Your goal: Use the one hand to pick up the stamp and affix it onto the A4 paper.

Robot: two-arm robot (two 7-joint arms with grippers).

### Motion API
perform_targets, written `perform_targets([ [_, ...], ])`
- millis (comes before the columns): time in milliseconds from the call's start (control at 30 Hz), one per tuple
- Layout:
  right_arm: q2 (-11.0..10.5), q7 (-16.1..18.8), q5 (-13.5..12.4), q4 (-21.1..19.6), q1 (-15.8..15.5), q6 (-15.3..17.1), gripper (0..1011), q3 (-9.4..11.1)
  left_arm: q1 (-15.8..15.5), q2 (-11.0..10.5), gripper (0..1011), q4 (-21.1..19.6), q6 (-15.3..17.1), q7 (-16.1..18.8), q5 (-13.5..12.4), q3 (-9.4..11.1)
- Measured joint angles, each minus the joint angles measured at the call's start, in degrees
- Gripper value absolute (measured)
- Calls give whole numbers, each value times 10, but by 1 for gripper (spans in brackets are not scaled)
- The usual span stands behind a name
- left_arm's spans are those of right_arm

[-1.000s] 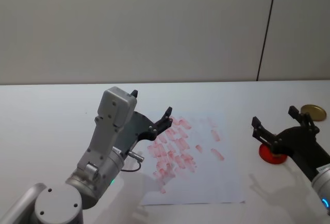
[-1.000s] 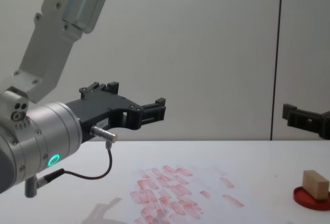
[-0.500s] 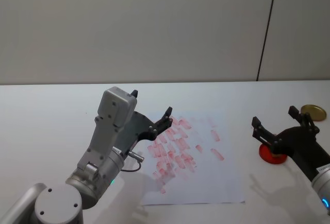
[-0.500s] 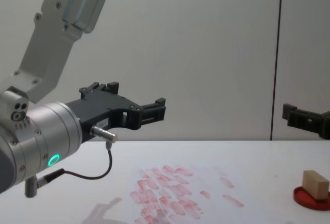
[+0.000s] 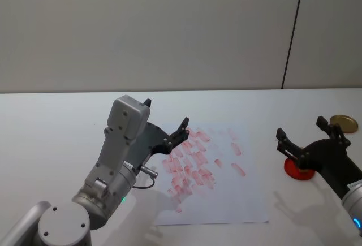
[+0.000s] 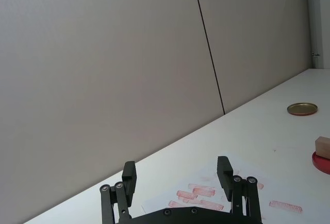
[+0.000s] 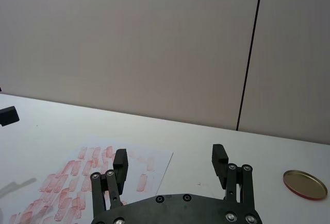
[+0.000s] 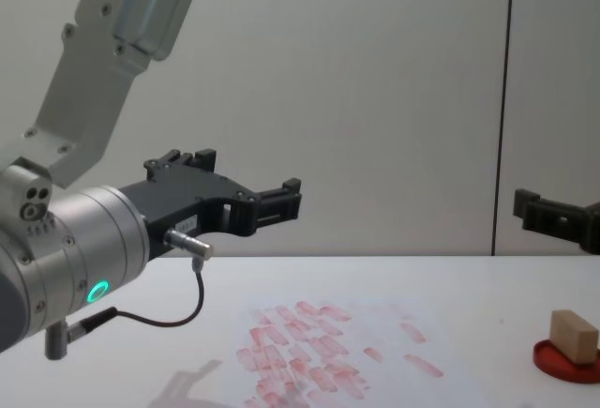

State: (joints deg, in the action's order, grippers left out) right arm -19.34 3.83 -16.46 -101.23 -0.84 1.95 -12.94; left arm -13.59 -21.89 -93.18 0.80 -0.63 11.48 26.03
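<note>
R hand (image 5: 300, 128), jaws spread wide & empty, hovers above the red ink pad (image 8: 562, 361) nr the desk's (image 5: 56, 121) right edge; the stamp (image 8: 574, 335) sits on that pad. To pick well: drop straight down, centre the block betw. the fingers, close on its flat sides w/o dragging the pad. A4 paper (image 5: 226, 195), full of red marks, lies mid-desk twd the front edge. L hand (image 6: 177, 170), also wide, is parked over its left part. In head view the R hand covers the stamp, and chest view cuts that hand off, so its height above the block is hard to judge.
</note>
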Motion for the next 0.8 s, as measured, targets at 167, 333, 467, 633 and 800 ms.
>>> perform_targets([
  [167,0,0,0,0,0,0,1001,0,0,0,993,0,0,0,0,0],
  [333,2,1,0,6,7,5,1001,2,0,0,993,0,0,0,0,0],
  [467,5,1,-2,16,17,17,1001,4,0,0,993,0,0,0,0,0],
  [633,12,-1,-3,35,36,38,1001,7,0,0,993,0,0,0,0,0],
  [800,17,-8,-4,49,49,58,1001,9,0,0,993,0,0,0,0,0],
])
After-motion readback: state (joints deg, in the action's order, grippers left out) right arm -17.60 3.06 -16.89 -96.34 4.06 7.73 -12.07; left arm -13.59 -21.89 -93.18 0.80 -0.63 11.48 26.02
